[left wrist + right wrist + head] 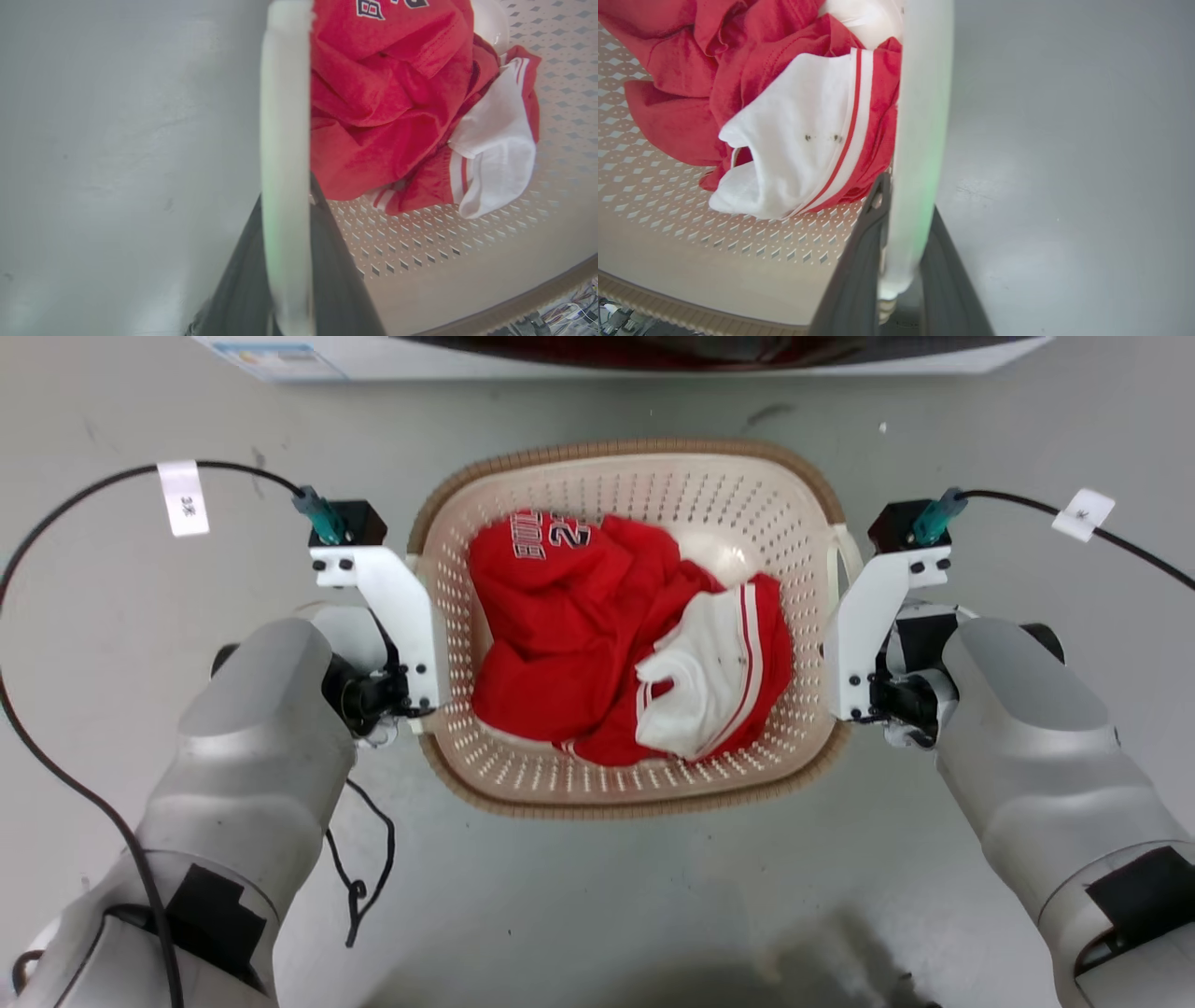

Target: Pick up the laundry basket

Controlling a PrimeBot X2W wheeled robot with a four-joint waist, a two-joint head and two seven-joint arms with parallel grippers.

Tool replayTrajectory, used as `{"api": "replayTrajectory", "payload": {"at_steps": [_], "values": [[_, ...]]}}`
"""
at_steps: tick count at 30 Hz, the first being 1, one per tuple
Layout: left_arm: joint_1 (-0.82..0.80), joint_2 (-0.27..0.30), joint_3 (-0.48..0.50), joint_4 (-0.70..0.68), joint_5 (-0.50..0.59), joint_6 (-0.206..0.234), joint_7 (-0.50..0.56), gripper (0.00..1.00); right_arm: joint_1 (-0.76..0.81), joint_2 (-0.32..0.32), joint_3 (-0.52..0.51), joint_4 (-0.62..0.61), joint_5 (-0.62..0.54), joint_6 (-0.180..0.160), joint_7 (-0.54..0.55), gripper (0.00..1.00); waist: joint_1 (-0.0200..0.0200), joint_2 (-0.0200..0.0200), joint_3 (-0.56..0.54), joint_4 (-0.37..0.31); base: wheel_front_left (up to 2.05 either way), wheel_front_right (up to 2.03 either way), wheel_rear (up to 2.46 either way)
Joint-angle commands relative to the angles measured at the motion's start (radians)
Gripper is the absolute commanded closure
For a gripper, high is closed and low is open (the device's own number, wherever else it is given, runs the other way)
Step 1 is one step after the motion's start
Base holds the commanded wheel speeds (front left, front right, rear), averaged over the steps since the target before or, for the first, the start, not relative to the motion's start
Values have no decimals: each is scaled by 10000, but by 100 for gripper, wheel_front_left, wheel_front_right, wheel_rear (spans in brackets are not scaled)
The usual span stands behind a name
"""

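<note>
Laundry basket [644,485] handle [286,93] looks blurred inside left end effector [286,196].

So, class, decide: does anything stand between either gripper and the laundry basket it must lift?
Nothing visible does. The left gripper grips the left handle of the laundry basket, the right gripper the right handle; the red clothes lie inside.

floor [597,905] open in front of laundry basket [625,807]; washer [392,359] behind; loose cable [389,847] front-left.
</note>
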Motion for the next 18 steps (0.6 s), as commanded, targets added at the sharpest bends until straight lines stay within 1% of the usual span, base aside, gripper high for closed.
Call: {"api": "replayTrajectory", "payload": {"at_steps": [1, 9, 18], "values": [[123, -470, -105, -146, -188, -146, 175, 100, 96, 342, 129, -120, 176, 139, 174, 100, 0, 0, -565, 46, 0, 0, 0], [600, -615, -353, -58, -743, -149, 787, 100, 538, 382, 495, -38, 756, 140, 1057, 100, 0, 0, -1913, 77, 0, 0, 0], [1248, -813, -570, 70, -1333, -162, 1774, 100, 1226, 426, 896, -155, 1607, 147, 2191, 100, 0, 0, -3475, 85, 0, 0, 0]]}}
